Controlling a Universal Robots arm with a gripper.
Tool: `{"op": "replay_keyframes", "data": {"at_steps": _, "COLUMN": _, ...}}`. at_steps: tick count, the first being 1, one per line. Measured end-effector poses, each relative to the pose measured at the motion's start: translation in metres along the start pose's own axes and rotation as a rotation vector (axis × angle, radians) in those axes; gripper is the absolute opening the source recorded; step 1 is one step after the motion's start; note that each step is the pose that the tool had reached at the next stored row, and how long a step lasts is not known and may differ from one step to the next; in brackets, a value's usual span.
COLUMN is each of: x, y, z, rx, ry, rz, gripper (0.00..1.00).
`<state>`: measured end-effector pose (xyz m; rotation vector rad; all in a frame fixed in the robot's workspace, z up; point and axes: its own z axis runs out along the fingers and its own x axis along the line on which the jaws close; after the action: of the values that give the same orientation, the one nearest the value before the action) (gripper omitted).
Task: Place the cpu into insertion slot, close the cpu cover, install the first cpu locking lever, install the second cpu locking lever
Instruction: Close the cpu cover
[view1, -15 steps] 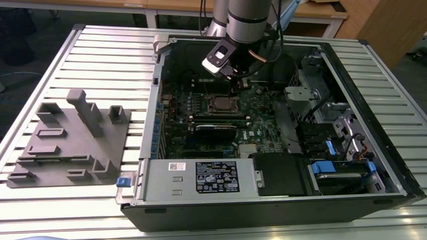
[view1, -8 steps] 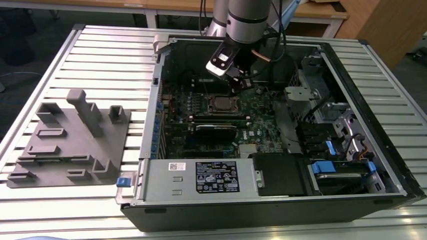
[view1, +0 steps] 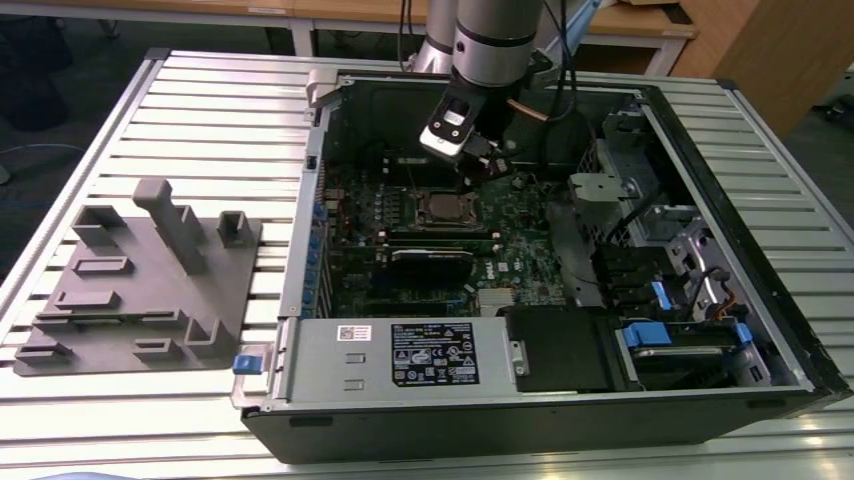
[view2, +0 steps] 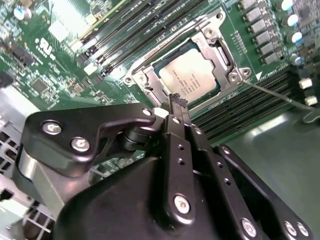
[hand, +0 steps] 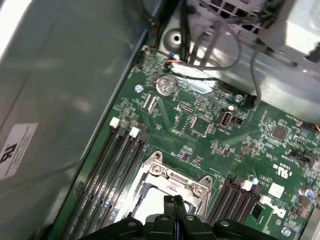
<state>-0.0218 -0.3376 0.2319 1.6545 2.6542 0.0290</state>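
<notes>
The cpu (view2: 192, 75) lies flat in the insertion slot (view1: 445, 210) on the green motherboard, silver top up. The cpu cover (view2: 216, 49), a metal frame, lies down over its edges. A thin wire locking lever (view2: 280, 96) runs from the socket's corner out over the memory slots. My gripper (view2: 177, 100) hovers just above one edge of the socket, its black fingers shut together with nothing between them. In the first wrist view the gripper (hand: 175, 201) hangs over the cover (hand: 172, 176). In the exterior view the gripper (view1: 489, 170) is just behind the socket.
Long black memory slots (hand: 117, 165) flank the socket on both sides. The grey power-supply box (view1: 400, 355) fills the case's front. Drive cages and cables (view1: 667, 250) crowd the exterior view's right. A grey fixture plate (view1: 140, 285) lies on the slatted table at the exterior view's left.
</notes>
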Motion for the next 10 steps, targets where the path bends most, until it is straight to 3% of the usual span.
{"op": "replay_keyframes", "data": {"at_steps": 10, "x": 0.0000, "y": 0.0000, "z": 0.0000, "rx": -0.0002, "ry": 0.0032, "rz": -0.143, "gripper": 0.11}}
